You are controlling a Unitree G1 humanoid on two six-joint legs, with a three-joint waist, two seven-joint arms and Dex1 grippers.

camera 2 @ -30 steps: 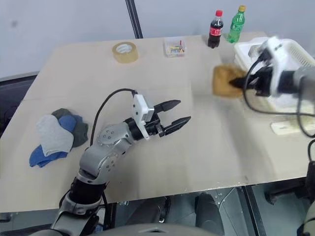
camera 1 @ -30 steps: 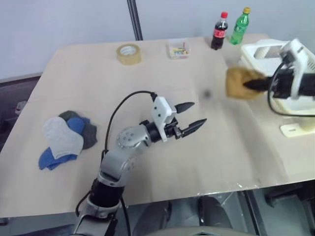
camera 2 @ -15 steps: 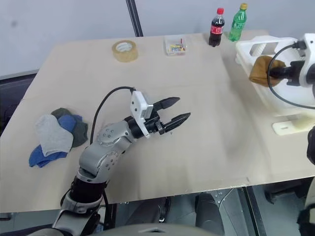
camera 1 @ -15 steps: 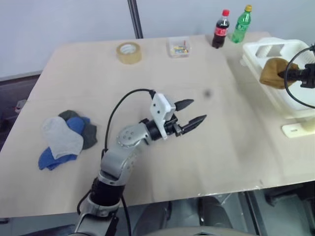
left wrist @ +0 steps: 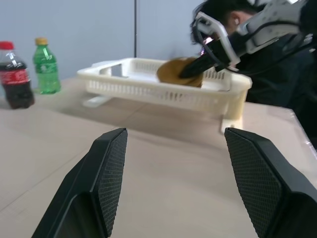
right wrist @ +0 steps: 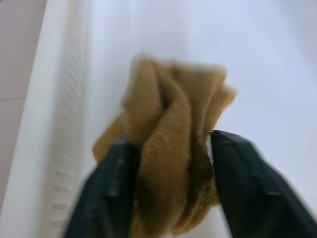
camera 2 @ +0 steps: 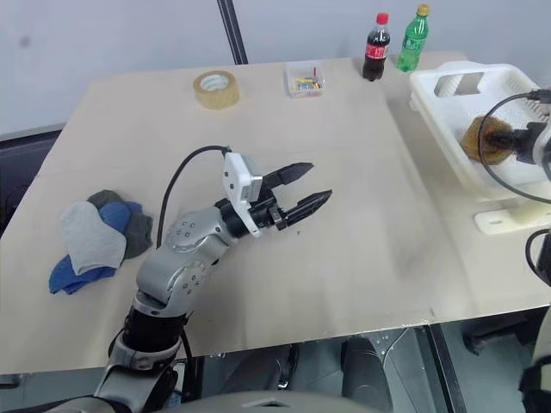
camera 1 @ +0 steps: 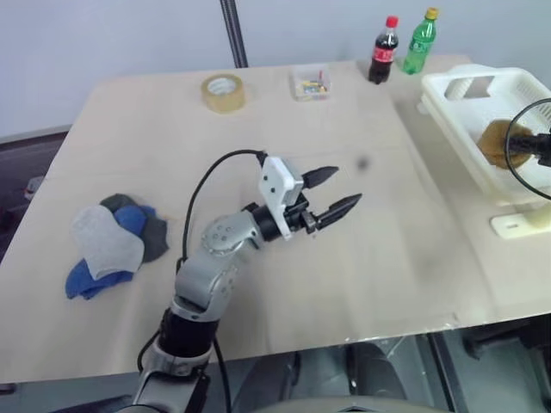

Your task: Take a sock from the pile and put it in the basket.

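Right wrist view shows the right jaws (right wrist: 166,198) parting, the mustard sock (right wrist: 171,148) bunched between the fingers and over the basket (right wrist: 59,148) floor. A second ago those jaws carried the sock over the surface, short of the basket; now they hang inside its rim, so the release looks under way and the drop nearly done. The sock has not yet left the fingers. Out from them, the left jaws (camera 1: 331,191) stand wide and empty above the surface (camera 1: 387,241). Well to the left of those lies the pile (camera 1: 112,245).
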